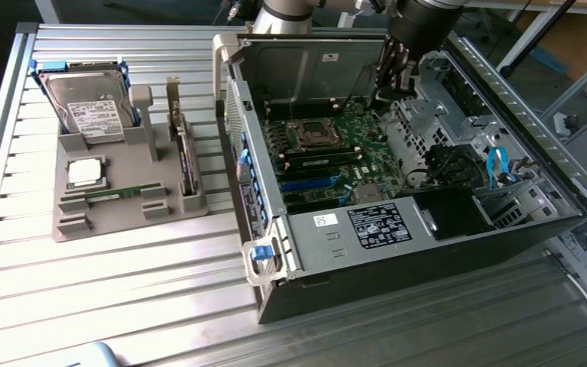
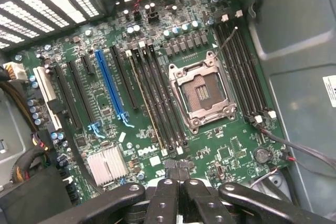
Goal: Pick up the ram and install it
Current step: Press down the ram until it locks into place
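Note:
The ram [image 1: 111, 194], a narrow green stick, lies in a slot of the grey holder [image 1: 74, 223] on the table at the exterior view's left, far from my gripper. My gripper [image 1: 390, 90] hangs inside the open computer case [image 1: 396, 229], over the far part of the motherboard [image 1: 355, 126]. In the wrist view its black fingers [image 2: 164, 199] are pressed together, the gripper [image 2: 181, 183] shut with nothing between them. Below lie the processor socket [image 2: 202, 94] and the long black memory slots [image 2: 163, 103]. One slot carries a thin pale-edged strip [image 2: 146, 100]; I cannot tell what it is.
The grey holder also carries a hard drive [image 1: 88, 107], a square silver processor [image 1: 85, 173] and an upright card [image 1: 183, 153]. Case walls, a drive cage [image 1: 446, 164] and blue cables [image 1: 497, 168] surround the board. Loose wires [image 2: 294, 148] cross near the socket.

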Robot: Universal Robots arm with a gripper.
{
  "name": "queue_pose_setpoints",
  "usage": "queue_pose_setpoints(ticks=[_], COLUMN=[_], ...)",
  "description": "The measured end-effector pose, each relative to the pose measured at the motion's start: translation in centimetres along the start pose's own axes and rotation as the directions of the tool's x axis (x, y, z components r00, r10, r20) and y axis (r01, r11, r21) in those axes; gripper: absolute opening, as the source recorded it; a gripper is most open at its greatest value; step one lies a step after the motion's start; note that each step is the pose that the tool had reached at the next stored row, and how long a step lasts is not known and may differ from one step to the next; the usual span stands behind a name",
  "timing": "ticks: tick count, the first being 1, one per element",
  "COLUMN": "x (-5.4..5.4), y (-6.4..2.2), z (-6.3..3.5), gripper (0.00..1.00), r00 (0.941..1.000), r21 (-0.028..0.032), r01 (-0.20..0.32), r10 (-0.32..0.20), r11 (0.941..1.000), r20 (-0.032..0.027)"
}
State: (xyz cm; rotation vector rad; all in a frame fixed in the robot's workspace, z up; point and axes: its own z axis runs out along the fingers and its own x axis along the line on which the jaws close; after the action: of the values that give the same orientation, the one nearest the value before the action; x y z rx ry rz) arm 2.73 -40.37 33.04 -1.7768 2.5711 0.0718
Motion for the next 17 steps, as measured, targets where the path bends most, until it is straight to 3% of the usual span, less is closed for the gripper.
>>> queue_pose_setpoints(ticks=[17], x=[-0.02], y=[0.02], z=[0.01], gripper=[0.11], r00=[0.9938], r21=[0.0041], r01=[-0.111], r10=[0.111], r11=[0.9938], r20=[0.0034])
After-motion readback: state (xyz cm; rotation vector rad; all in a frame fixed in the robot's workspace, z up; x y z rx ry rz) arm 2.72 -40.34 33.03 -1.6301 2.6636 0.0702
